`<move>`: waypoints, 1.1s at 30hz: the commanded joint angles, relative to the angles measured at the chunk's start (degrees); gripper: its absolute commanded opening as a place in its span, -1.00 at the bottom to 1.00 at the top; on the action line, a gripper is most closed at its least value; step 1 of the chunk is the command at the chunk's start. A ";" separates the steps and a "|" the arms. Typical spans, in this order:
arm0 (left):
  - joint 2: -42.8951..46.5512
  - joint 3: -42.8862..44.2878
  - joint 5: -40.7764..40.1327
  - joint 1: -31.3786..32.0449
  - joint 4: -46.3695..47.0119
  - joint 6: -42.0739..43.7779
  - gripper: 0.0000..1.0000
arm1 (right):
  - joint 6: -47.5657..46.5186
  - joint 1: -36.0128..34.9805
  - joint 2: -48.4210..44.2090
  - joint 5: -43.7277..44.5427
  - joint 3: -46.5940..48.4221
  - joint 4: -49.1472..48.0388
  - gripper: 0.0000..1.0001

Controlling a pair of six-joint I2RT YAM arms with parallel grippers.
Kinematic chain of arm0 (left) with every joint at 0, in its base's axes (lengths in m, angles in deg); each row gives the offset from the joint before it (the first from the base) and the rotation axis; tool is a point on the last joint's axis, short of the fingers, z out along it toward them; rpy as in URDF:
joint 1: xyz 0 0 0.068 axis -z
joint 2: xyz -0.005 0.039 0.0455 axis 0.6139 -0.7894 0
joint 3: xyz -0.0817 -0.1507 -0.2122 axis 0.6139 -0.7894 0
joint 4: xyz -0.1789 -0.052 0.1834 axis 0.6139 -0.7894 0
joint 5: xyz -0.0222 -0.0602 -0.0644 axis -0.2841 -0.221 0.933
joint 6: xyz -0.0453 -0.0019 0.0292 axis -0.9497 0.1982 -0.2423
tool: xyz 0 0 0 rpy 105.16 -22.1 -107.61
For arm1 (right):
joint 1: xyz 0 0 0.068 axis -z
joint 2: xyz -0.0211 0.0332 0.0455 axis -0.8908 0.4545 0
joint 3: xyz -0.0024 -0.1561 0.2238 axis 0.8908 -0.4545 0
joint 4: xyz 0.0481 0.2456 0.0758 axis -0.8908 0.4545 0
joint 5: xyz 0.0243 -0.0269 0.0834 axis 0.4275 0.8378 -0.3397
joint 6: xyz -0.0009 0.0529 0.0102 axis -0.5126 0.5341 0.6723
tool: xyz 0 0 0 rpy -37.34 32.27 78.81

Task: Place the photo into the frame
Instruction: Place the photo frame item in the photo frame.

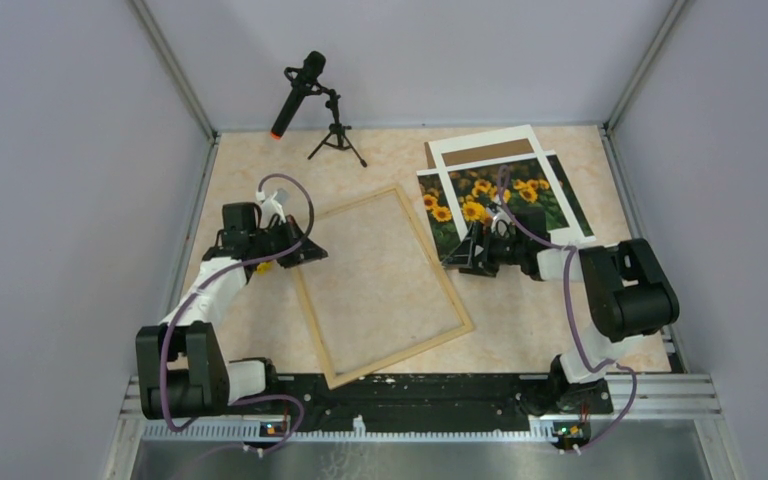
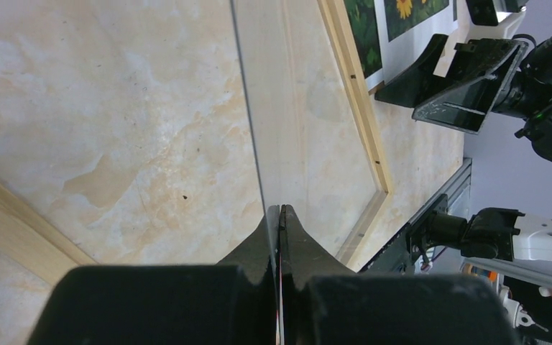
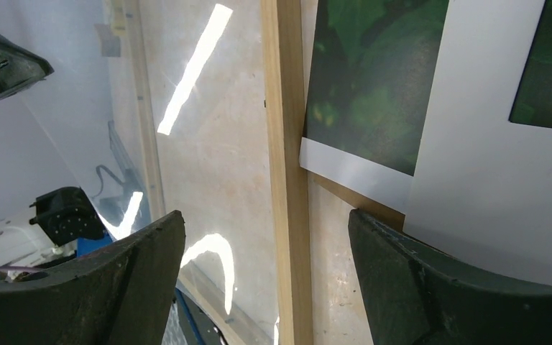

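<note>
No lettering, label, brand mark, number or sign can be read in any of the three views, neither on the photo (image 1: 475, 195) at upper right nor on the frame (image 1: 401, 355) at centre.

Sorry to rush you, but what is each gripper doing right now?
Left gripper: shut on the edge of the clear pane.
Right gripper: open, holding nothing.

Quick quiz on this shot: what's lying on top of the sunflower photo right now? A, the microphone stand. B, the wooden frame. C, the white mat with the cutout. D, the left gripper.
C: the white mat overlaps the photo, with sunflowers showing through its cutout and the print's edges sticking out on both sides.
</note>
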 commanded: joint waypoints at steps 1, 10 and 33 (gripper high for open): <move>1.78 -0.78 4.01 -0.34 5.63 -0.61 -1.00 | -3.71 -0.71 2.19 5.06 -0.55 0.56 0.67; 1.12 -0.31 5.07 -0.34 6.87 -0.68 -1.00 | -4.00 -0.68 2.04 5.21 -1.69 -0.73 0.71; -4.53 1.60 8.77 -0.41 15.29 -14.93 -0.76 | -3.96 -0.71 1.74 5.21 -2.18 -1.37 0.71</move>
